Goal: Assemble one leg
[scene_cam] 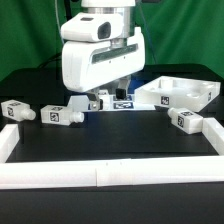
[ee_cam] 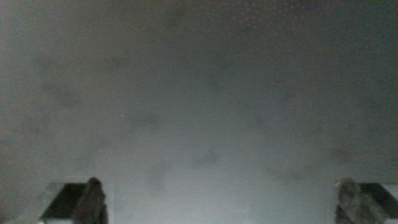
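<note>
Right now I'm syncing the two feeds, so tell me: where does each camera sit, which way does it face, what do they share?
Exterior view: off the arm, facing the black table, legs and tray across a white rail; shows arm and gripper.
Wrist view: on the wrist, looking along the open gripper at a blurred grey surface; two fingertips show.
Shared: only the gripper.

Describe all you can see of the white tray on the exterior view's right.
The tray is wide, shallow and white, plastic by its look, with raised walls and an angular outline. It lies flat on the black table toward the back. Raised round sockets show in its inside corners. A leg lies in front of it, apparently not touching.
</note>
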You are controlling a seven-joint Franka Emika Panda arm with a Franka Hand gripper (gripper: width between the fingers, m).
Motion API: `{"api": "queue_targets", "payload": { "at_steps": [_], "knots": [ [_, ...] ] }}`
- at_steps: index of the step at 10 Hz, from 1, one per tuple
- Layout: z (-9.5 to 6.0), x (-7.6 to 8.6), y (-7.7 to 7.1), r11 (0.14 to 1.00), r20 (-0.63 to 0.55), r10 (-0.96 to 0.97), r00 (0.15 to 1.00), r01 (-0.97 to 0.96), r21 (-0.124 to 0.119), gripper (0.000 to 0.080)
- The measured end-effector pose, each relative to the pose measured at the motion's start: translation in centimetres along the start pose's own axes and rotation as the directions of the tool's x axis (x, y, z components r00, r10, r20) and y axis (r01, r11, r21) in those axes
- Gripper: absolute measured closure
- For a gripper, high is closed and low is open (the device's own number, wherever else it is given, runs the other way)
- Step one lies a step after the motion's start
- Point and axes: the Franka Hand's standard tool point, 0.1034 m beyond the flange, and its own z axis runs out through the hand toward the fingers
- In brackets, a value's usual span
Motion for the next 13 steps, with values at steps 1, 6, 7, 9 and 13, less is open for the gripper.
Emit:
{"api": "queue_targets", "payload": {
  "at_steps": [1,6,7,9,13],
  "knots": [
    [0.0,0.0,0.0,1.0,0.0,-0.001,1.0,0.001,0.0,0.015],
    [-0.9,5.8,-2.4,0.98,0.013,0.199,0.98,-0.2,0.023,0.015],
    [-1.0,7.9,-2.8,0.969,0.014,0.246,0.969,-0.247,0.024,0.015],
    [-0.7,10.3,-3.0,0.946,0.008,0.324,0.946,-0.325,0.025,0.015],
    [-0.6,10.2,-3.0,0.949,0.011,0.314,0.949,-0.314,0.026,0.015]
  ]
}}
